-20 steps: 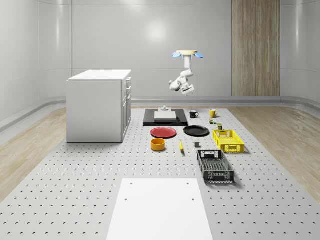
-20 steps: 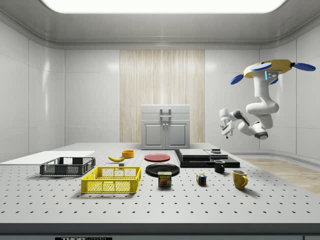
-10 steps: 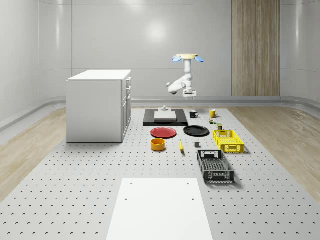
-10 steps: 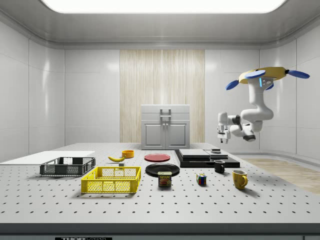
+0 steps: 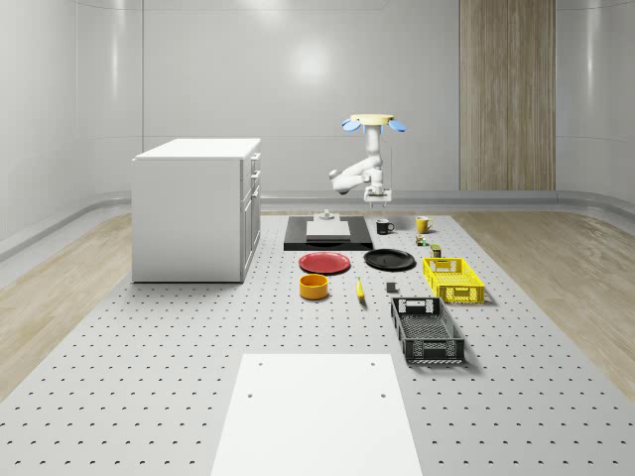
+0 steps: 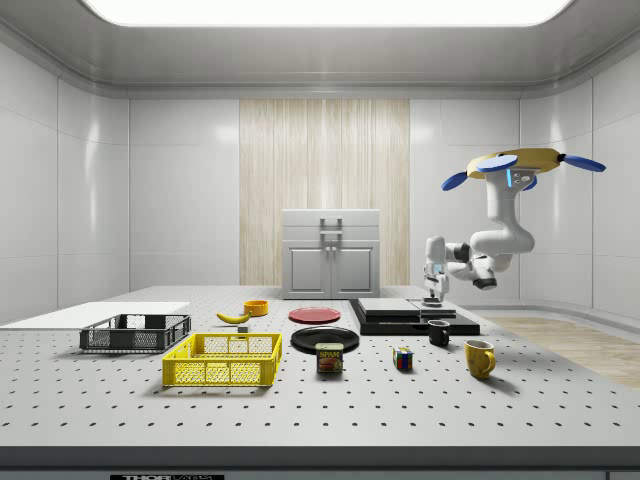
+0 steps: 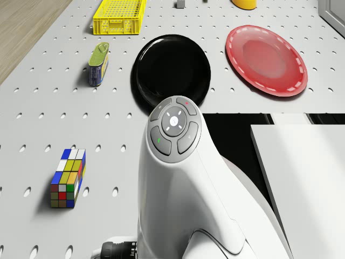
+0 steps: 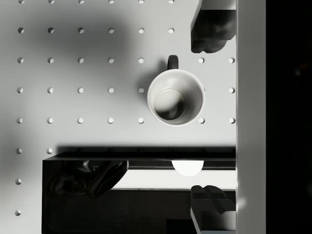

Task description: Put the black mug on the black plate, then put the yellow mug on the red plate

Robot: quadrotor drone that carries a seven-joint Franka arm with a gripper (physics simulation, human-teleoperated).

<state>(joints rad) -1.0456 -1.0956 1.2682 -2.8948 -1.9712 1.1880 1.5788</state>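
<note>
Above the table's far end:
Drone [image 6: 515,165]: hovering.
Gripper [image 6: 435,293]: fingers spread wide, holding nothing, directly over the black mug [image 8: 175,96].
Black mug: upright on the table [image 5: 198,337], beside the black slab [image 5: 327,238].
Mugs: two, one black, one yellow mug [image 6: 480,358].
Plates: two, black plate [image 7: 171,69], red plate [image 7: 266,60].

The arm [image 7: 183,189] hides part of the black plate [image 7: 167,67] in the drone view.

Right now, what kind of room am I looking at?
Probably a simulated robotics test lab: a big perforated table set with mugs, plates and crates, a white cabinet, bare grey walls, and a drone hovering above the black mug.
</note>
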